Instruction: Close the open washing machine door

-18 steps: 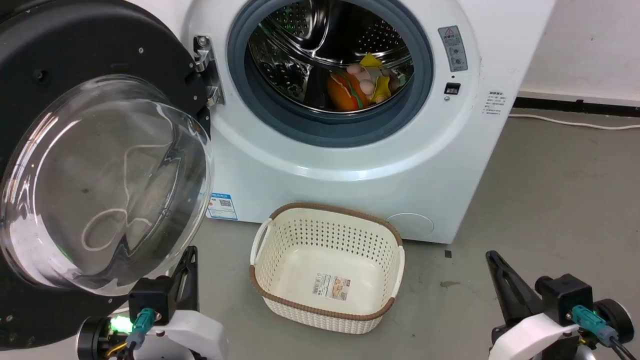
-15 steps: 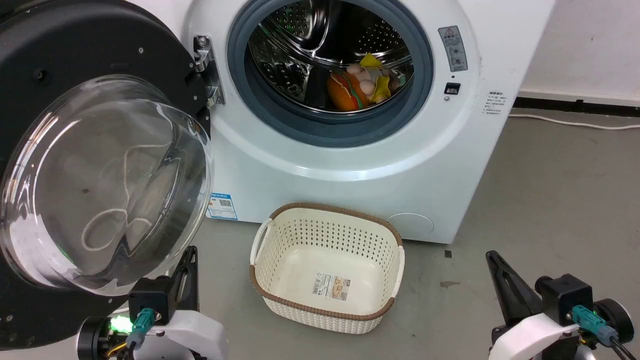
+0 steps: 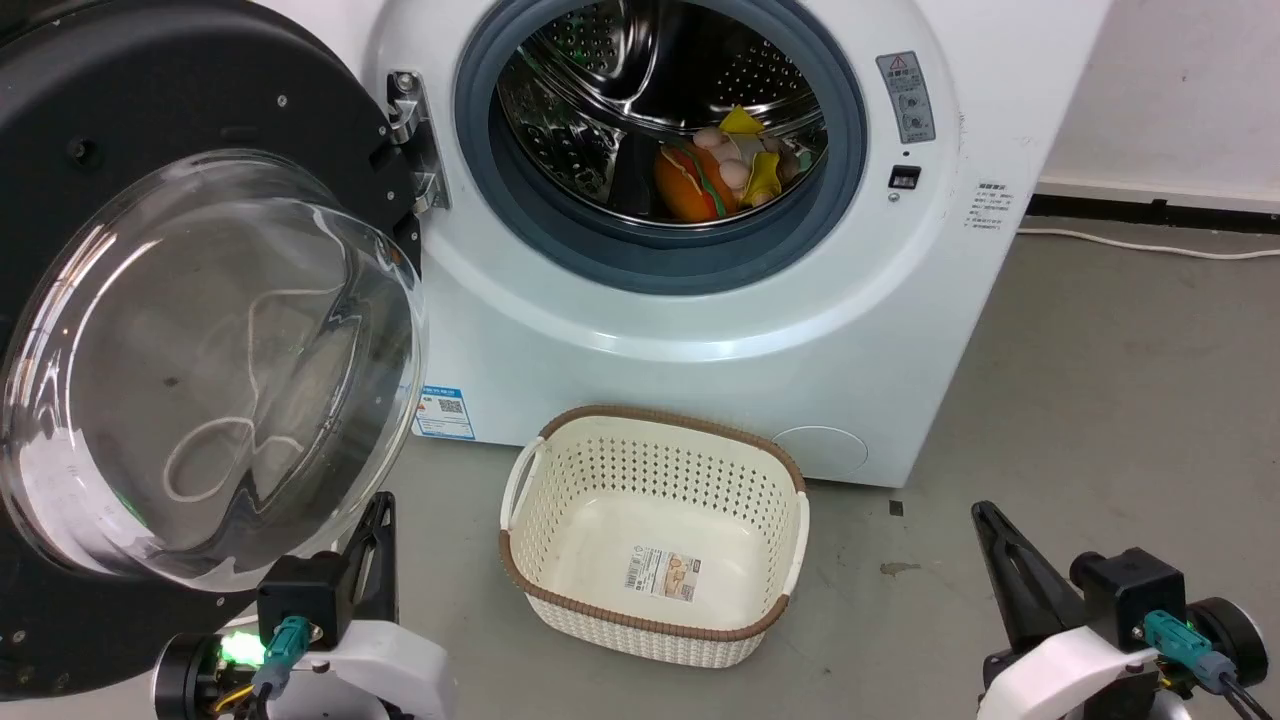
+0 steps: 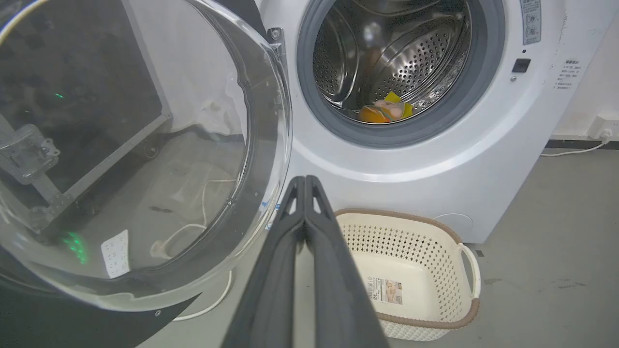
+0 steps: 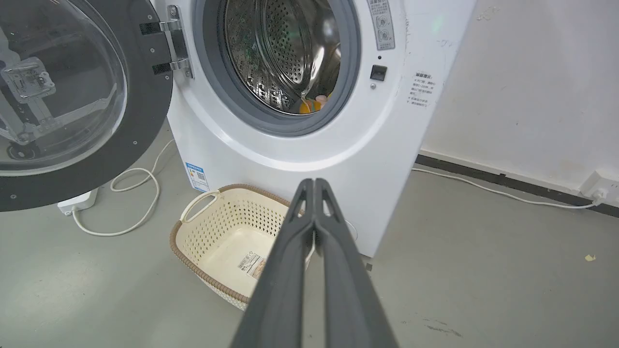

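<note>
Door: The washing machine door (image 3: 200, 350) stands swung wide open at the left of the head view, with its black rim and clear glass bowl facing the camera.
Left gripper: At the lower left, the left gripper (image 4: 305, 179) sits near the door's bottom rim. Its two dark fingers are pressed together with nothing between them, and whether it touches the door cannot be told.
Hinge: A metal hinge (image 3: 410, 140) joins the door to the left edge of the opening.
Machine: The white washing machine (image 3: 700, 340) fills the upper centre, with a blue sticker (image 3: 445, 410) low on its front.
Drum: Inside a grey rubber seal (image 3: 480, 150), the steel drum (image 3: 600, 80) holds a small heap of orange and yellow soft toys (image 3: 700, 180).
Basket: A cream basket (image 3: 660, 418) with a brown rim sits on the grey floor (image 3: 1100, 400) just in front of the machine, with only a label on its bottom.
Right gripper: At the lower right, well apart from the machine, the right gripper (image 5: 314, 181) has its fingers closed tip to tip and grips nothing.
Cable: A white cable (image 3: 1150, 245) runs along the foot of the wall at the upper right.
</note>
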Motion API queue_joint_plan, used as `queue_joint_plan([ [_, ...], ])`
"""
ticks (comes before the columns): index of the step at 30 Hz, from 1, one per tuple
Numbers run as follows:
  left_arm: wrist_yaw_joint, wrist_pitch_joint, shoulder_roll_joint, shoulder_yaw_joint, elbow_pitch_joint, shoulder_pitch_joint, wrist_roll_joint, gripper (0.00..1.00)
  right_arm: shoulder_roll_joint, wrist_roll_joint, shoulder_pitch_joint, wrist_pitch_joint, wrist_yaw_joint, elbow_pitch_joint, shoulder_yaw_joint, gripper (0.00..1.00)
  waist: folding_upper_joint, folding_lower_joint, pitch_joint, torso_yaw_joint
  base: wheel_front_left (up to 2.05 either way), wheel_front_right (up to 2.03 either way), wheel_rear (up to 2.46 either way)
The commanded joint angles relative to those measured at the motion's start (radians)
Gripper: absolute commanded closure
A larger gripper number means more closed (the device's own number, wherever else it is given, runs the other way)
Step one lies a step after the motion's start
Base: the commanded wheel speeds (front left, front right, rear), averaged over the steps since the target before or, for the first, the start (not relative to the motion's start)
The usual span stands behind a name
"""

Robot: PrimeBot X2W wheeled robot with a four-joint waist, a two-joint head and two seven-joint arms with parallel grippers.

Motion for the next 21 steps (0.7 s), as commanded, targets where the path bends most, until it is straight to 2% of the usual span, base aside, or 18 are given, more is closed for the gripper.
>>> queue_joint_plan([
  [1,-0.005,0.0,0.0,0.002,-0.004,0.003,0.003,1.0,0.004,-0.005,-0.012,0.0,0.001,-0.005,0.0,1.0,0.0,0.0,0.0,0.0,0.0,0.0,0.0],
  [21,-0.005,0.0,0.0,0.002,-0.004,0.003,0.003,1.0,0.004,-0.005,-0.012,0.0,0.001,-0.005,0.0,1.0,0.0,0.0,0.0,0.0,0.0,0.0,0.0],
])
